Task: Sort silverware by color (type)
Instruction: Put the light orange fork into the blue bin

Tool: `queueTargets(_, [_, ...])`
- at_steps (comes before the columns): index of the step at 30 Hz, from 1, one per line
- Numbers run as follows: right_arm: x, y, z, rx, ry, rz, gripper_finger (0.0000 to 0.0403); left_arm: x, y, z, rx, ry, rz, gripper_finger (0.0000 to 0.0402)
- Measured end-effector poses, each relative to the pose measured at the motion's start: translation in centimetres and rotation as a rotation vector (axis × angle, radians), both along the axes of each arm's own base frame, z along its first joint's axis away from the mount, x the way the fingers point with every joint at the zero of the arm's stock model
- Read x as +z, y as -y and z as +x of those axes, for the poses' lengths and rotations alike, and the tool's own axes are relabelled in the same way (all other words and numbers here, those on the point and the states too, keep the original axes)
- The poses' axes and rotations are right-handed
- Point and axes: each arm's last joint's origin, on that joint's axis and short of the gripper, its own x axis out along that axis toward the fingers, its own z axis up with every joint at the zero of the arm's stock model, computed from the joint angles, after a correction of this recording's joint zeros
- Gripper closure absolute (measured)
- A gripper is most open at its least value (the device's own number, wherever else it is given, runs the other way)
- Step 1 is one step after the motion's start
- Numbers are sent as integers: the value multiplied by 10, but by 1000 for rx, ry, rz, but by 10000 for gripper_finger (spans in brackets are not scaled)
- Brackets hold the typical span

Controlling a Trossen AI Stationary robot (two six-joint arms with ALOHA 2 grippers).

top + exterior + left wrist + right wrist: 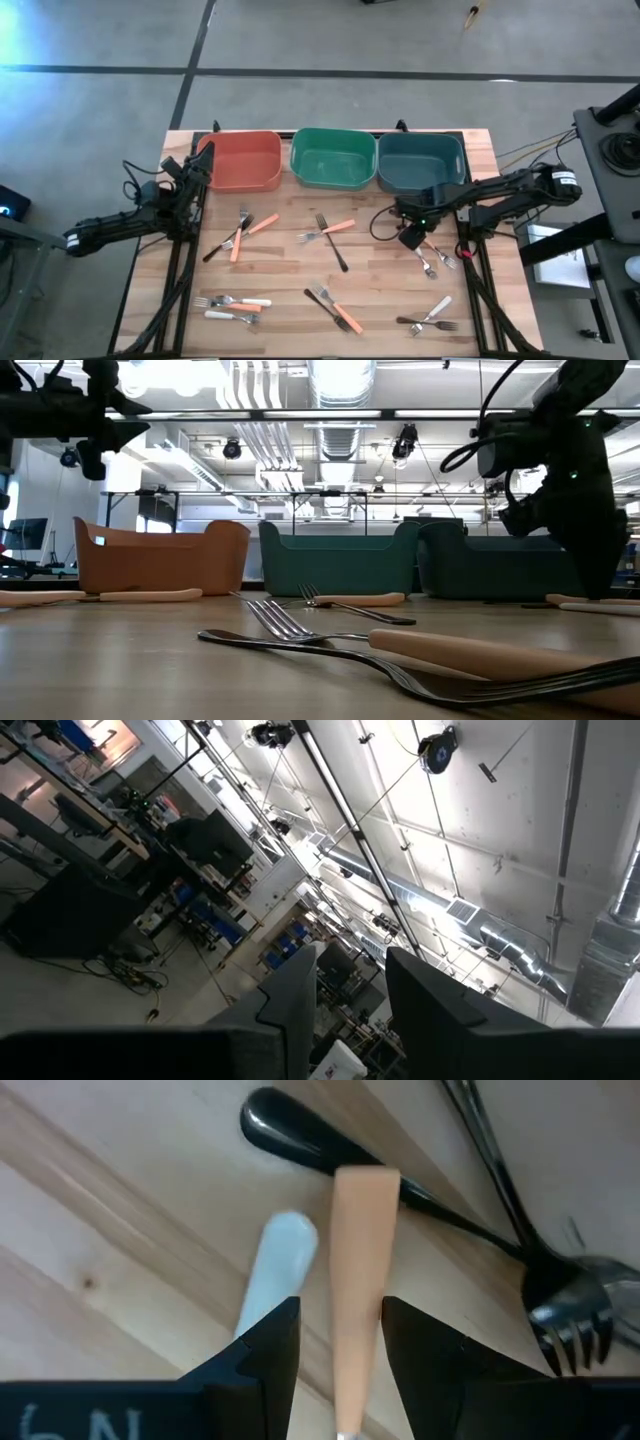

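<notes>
The right hand (340, 1355) hangs low over the worktop (280, 275) with its two dark fingers (265, 1350) on either side of an orange fork handle (358, 1280); the fingers are still apart with a gap beside the handle, so the hand is not yet gripping this fork. A white handle (275, 1275) lies just beside it, and a black handle (330, 1150) lies across under its tip. These close neighbours are the danger: if the hand grips and lifts, the orange fork could drag the black one or bump the white one, and the small pile could scatter. The thin handle could also slip and fall if the grip is weak. The other forks (330, 240) lie spread over the worktop, and the three bins (335, 160) at the far edge look empty, so the sorting has barely begun. The left hand (350, 990) waits near the red-orange bin (240, 165), its fingers a little apart and holding nothing.
</notes>
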Motion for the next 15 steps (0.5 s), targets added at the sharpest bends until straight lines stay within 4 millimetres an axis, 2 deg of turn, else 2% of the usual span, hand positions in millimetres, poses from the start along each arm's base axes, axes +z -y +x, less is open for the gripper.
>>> queueTargets(12, [-16,3,13,8,-68,-43,269,0,0,0,0,0,0,294])
queueTargets(15, [-17,3,14,8,-78,-46,281,0,0,0,0,-1,0,294])
